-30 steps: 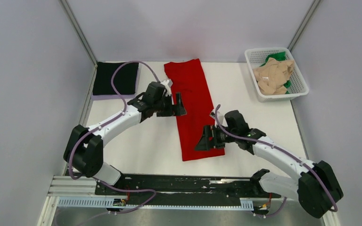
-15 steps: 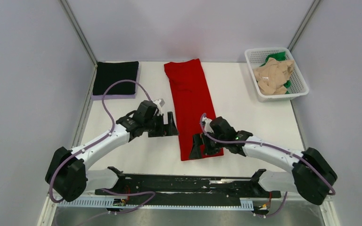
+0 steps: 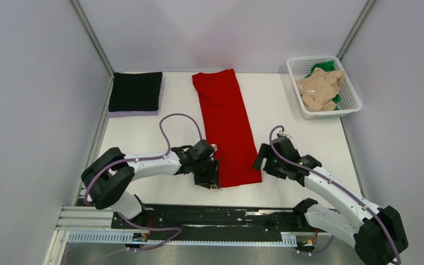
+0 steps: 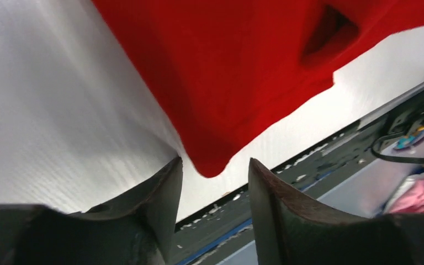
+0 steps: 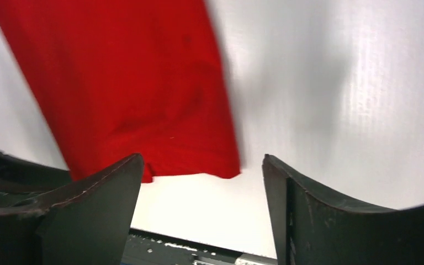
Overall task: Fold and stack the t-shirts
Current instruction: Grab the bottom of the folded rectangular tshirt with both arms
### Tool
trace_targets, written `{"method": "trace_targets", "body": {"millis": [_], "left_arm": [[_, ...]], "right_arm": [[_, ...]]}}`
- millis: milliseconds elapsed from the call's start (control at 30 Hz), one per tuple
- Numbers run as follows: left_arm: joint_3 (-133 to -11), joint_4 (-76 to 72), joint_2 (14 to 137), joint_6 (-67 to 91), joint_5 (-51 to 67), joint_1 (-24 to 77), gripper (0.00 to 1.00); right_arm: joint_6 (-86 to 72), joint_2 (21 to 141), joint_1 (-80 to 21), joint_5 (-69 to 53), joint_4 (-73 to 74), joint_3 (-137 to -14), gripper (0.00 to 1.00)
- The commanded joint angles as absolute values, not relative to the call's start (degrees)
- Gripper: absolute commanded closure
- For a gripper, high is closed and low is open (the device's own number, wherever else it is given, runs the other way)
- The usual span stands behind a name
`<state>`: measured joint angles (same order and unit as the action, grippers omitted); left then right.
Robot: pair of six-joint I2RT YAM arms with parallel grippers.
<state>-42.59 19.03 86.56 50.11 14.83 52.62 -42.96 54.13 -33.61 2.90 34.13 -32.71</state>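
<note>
The red t-shirt (image 3: 225, 124) lies as a long folded strip down the middle of the table. My left gripper (image 3: 212, 178) is open at its near left corner; in the left wrist view that corner (image 4: 212, 160) sits just ahead of my open fingers (image 4: 163, 193). My right gripper (image 3: 259, 160) is open by the strip's near right corner, which shows in the right wrist view (image 5: 221, 163). The black t-shirt (image 3: 136, 91) lies folded at the far left. The beige t-shirt (image 3: 320, 85) and the green t-shirt (image 3: 321, 67) are bunched in the basket.
The white lattice basket (image 3: 346, 107) stands at the far right. A lilac sheet (image 3: 132, 113) lies under the black t-shirt. The black rail (image 3: 215, 215) runs along the table's near edge, close below both grippers. Grey walls enclose the table.
My left gripper has moved down from beside the strip's middle to its near left corner. My right gripper has shifted from over the near end out to its right corner.
</note>
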Motion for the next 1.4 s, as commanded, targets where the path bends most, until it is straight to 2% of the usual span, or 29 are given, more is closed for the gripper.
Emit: {"method": "trace_targets", "body": {"millis": [0,133,300,567,600,633,667,833,1067,1233,1367], "left_arm": [[-45.03,16.68,90.63,52.29,12.54,53.16,0.47],[-45.24,17.75,91.67,53.52,10.8,53.13,0.55],[-45.35,20.82,91.0,53.99,9.02,53.18,0.73],[-45.1,22.15,90.55,54.15,7.59,53.16,0.96],[-45.09,22.41,90.41,54.14,7.41,53.17,1.0],[-45.09,23.03,89.75,54.3,7.31,53.17,1.0],[-44.74,23.51,89.22,54.35,7.12,53.17,1.0],[-40.49,25.97,81.57,55.9,8.69,53.95,1.0],[-33.68,21.1,71.85,59.34,16.73,55.18,1.0],[-36.4,17.81,69.67,56.44,17.47,53.79,1.0],[-40.27,15.15,71.98,52.19,17.19,48.44,1.0]], "right_arm": [[-45.36,55.6,-30.35,3.89,34.66,-30.72,0.25],[-45.35,56.56,-30.32,1.14,30.28,-28.69,0.33],[-44.77,60.51,-30.32,-2.87,27.65,-27.46,0.43],[-44.65,66.64,-30.32,-9.07,27.44,-25.8,0.81],[-44.65,66.73,-30.36,-10.8,27.7,-25.41,0.88],[-44.77,66.4,-30.49,-12.59,27.97,-24.87,0.97],[-44.91,65.82,-30.68,-14.14,28.64,-24.48,1.0],[-45.49,59.75,-33.97,-19.07,34.93,-22.85,1.0],[-47.77,49.94,-37.0,-23.86,36.12,-21.67,1.0],[-44.16,52.12,-36.51,-21.18,32.53,-27.78,1.0],[-41.34,56.71,-34.47,-16.5,31.03,-33.5,1.0]]}}
